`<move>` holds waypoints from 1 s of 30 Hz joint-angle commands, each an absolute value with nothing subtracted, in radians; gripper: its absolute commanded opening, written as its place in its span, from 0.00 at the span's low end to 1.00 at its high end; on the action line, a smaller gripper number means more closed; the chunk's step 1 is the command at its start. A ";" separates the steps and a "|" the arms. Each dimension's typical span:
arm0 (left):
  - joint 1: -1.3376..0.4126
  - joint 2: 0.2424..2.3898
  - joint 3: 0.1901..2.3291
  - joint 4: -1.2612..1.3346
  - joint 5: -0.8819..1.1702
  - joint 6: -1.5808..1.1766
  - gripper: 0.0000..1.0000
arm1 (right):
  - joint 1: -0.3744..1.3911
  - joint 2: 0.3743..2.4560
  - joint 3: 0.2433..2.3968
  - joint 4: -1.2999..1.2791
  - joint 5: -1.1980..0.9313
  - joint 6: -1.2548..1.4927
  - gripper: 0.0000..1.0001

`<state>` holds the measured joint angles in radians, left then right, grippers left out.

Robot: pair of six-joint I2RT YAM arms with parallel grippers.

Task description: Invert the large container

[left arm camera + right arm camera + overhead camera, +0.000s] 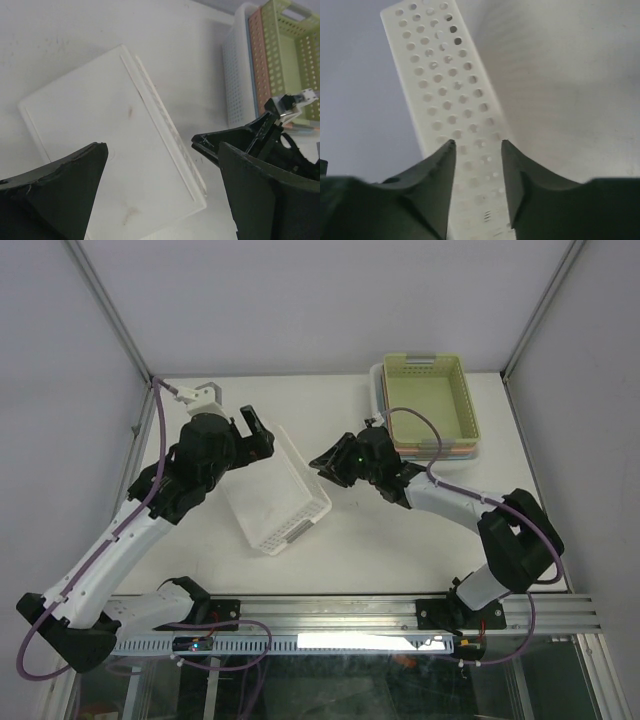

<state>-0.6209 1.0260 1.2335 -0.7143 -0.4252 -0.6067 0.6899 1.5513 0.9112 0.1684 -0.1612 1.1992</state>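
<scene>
Right hand [323, 461], narrowly parted at the right wall of the large container [272, 495] lying base-up on the table [400, 535], should widen and withdraw rightward without dragging it, while left hand [256, 435] hovers wide open.

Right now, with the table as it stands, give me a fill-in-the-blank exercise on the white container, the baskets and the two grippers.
1. The white container lies with its flat bottom facing ____.
2. The top basket of the stack at the far right corner is ____.
3. The left gripper hangs over the container with its jaws ____.
4. The container wall by the right gripper is dotted with round ____.

Missing words: up; green; open; holes.
</scene>
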 commanded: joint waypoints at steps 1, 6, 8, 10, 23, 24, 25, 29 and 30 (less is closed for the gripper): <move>-0.612 1.011 1.170 -0.620 -0.325 -0.607 0.99 | 0.694 1.474 0.975 -0.056 -0.038 1.057 0.54; -0.591 1.049 1.155 -0.603 -0.263 -0.609 0.99 | 0.695 1.390 0.961 -0.165 0.054 0.972 0.69; -0.592 1.060 1.155 -0.599 -0.242 -0.590 0.99 | 0.695 1.355 0.957 -0.193 0.060 0.926 0.70; -0.592 1.071 1.152 -0.599 -0.224 -0.560 0.99 | 0.697 1.318 0.968 -0.243 0.049 0.867 0.71; -0.552 1.150 1.193 -0.636 -0.121 -0.499 0.99 | 0.963 1.190 0.800 -0.197 -0.026 0.462 0.70; -0.535 1.148 1.196 -0.639 -0.121 -0.501 0.99 | 0.985 1.184 0.769 -0.161 -0.050 0.458 0.71; -0.510 1.142 1.195 -0.639 -0.123 -0.506 0.99 | 1.000 1.182 0.734 -0.127 -0.070 0.465 0.71; -0.433 1.110 1.181 -0.639 -0.134 -0.540 0.99 | 1.053 1.214 0.642 0.031 -0.070 0.573 0.71; -0.423 1.100 1.178 -0.636 -0.138 -0.548 0.99 | 1.067 1.234 0.625 0.082 -0.058 0.589 0.71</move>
